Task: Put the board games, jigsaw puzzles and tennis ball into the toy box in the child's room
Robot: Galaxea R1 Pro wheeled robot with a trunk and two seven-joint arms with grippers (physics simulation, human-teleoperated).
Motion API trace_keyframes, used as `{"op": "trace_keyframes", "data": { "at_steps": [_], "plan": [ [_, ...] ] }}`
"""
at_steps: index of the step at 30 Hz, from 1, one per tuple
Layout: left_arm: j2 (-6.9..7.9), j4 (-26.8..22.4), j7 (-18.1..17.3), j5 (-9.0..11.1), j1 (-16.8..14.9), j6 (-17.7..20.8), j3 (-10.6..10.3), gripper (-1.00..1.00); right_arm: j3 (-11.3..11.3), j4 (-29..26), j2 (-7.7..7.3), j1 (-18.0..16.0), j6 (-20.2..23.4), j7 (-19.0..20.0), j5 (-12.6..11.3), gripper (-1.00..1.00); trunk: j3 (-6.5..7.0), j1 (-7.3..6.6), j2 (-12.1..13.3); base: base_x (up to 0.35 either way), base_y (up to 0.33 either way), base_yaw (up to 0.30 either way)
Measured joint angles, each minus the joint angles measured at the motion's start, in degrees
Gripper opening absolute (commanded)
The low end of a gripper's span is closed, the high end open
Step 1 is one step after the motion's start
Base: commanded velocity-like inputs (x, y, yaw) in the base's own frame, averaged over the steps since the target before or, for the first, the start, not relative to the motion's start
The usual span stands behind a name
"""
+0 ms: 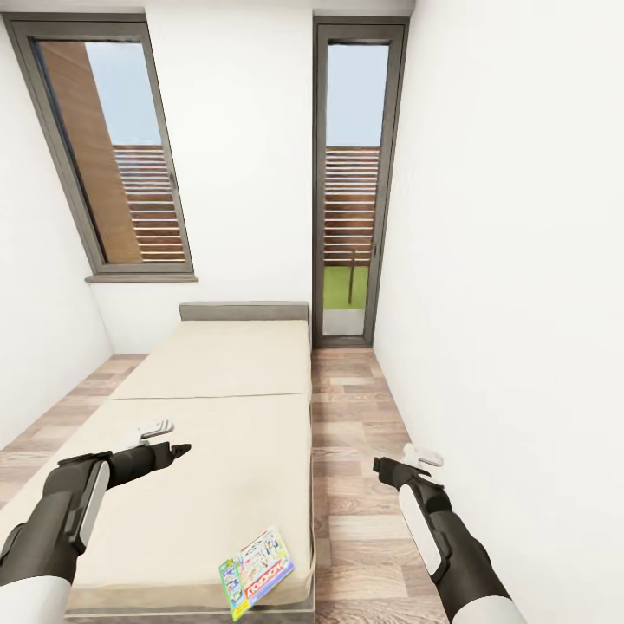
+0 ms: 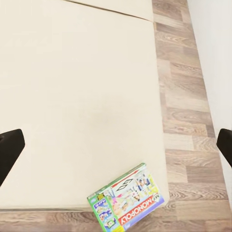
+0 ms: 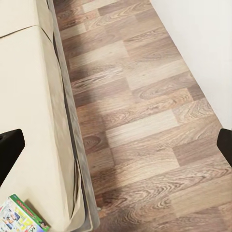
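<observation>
Tall grey-framed glazed door in far wall; slanted grey-framed window beside it. Light wood-plank floor, white walls.

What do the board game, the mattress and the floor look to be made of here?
Board game: likely printed cardboard with a slightly glossy face, going by its thin flat shape and bright print. Mattress: plain cream, matte, fabric-like, with a seam between two sections; the render leaves the weave unclear. Floor: wood planks or wood-look laminate, with visible grain and joints.

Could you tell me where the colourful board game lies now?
The bright printed board game lies on the cream bed's near right corner, beside the wood floor.
</observation>
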Motion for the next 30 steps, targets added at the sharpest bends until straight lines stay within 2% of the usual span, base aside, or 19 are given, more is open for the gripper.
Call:
{"op": "trace_keyframes", "data": {
  "at_steps": [17, 21, 30],
  "plan": [
    [-0.44, 0.00, 0.05, 0.15, 0.00, 0.20, -0.07, 1.00, 0.00, -0.05, 0.00, 0.00, 0.08, 0.07, 0.00, 1.00, 0.00, 0.00, 0.00, 0.000, 0.000, 0.000],
    [-1.01, 0.02, 0.13, 0.17, 0.00, 0.36, -0.11, 1.00, 0.00, -0.05, 0.00, 0.00, 0.08, 0.09, -0.02, 1.00, -0.72, 0.88, -1.59, 0.000, 0.000, 0.000],
    [-2.82, 0.12, 0.45, 0.00, 0.00, 0.73, -0.14, 1.00, -0.04, -0.05, -0.05, 0.00, 0.09, 0.25, -0.04, 1.00, -0.72, 0.88, -1.61, 0.000, 0.000, 0.000]
  ]
}}
